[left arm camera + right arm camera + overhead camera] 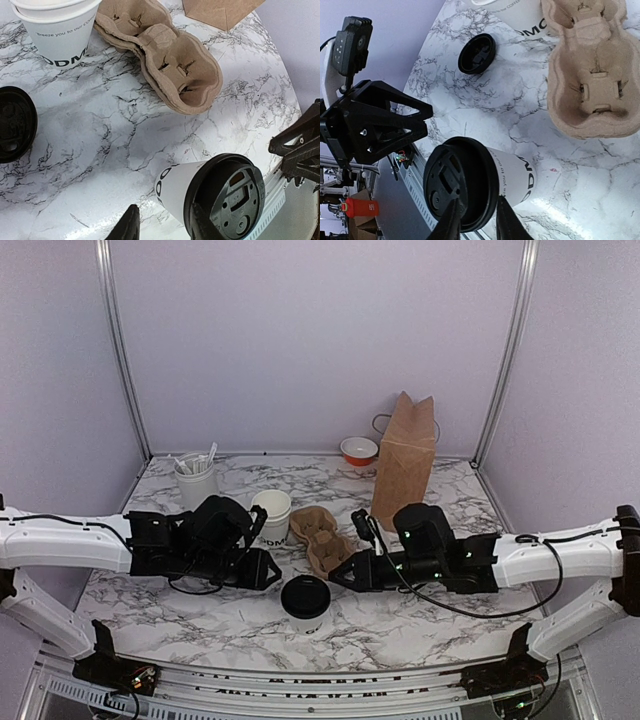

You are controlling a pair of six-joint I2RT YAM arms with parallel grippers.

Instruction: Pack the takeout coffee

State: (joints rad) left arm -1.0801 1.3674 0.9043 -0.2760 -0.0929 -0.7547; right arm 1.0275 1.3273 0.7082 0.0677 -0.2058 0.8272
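From above, the takeout coffee stands upright between the left gripper and the right gripper, the right seemingly nearer, with the cup carrier just behind. The left wrist view shows its jaws apart and empty, the coffee just ahead (a loose lid lies far left). In the right wrist view the fingers are still short of the lid's rim.

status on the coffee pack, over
Left gripper: jaws open, empty, beside the takeout coffee. Right gripper: jaws still short of its lid rim, empty. Coffee upright, lidded, not yet in the cup carrier. Nothing in between.
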